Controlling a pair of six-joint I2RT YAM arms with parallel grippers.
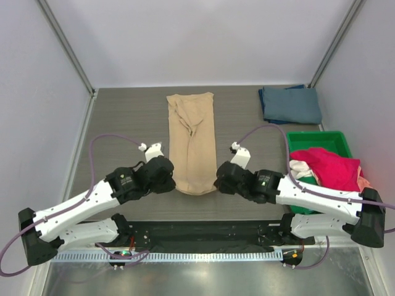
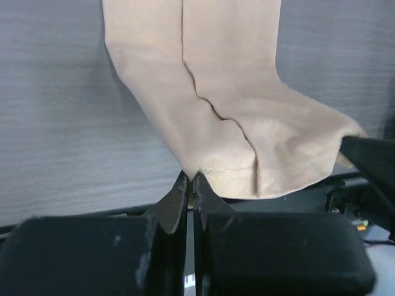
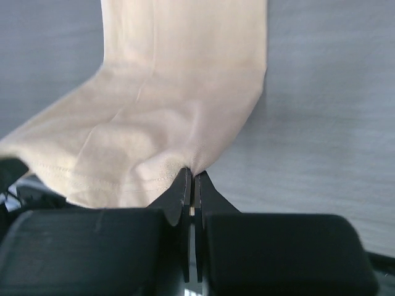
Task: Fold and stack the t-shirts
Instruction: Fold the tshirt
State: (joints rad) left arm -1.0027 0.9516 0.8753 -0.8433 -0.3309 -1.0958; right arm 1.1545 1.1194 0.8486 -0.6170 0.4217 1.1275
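Note:
A tan t-shirt [image 1: 192, 139] lies folded into a long narrow strip down the middle of the table. My left gripper [image 1: 172, 179] is shut on the strip's near left corner [image 2: 196, 169]. My right gripper [image 1: 217, 180] is shut on its near right corner [image 3: 192, 168]. The near hem [image 2: 271, 176] sags between the two grips, slightly lifted. A folded slate blue-grey t-shirt [image 1: 291, 104] lies at the back right. Magenta [image 1: 327, 166] and other crumpled t-shirts fill the bin.
A green plastic bin [image 1: 316, 141] stands at the right edge of the table, close to my right arm. Grey walls close in the back and both sides. A black rail [image 1: 197, 233] runs along the near edge between the arm bases.

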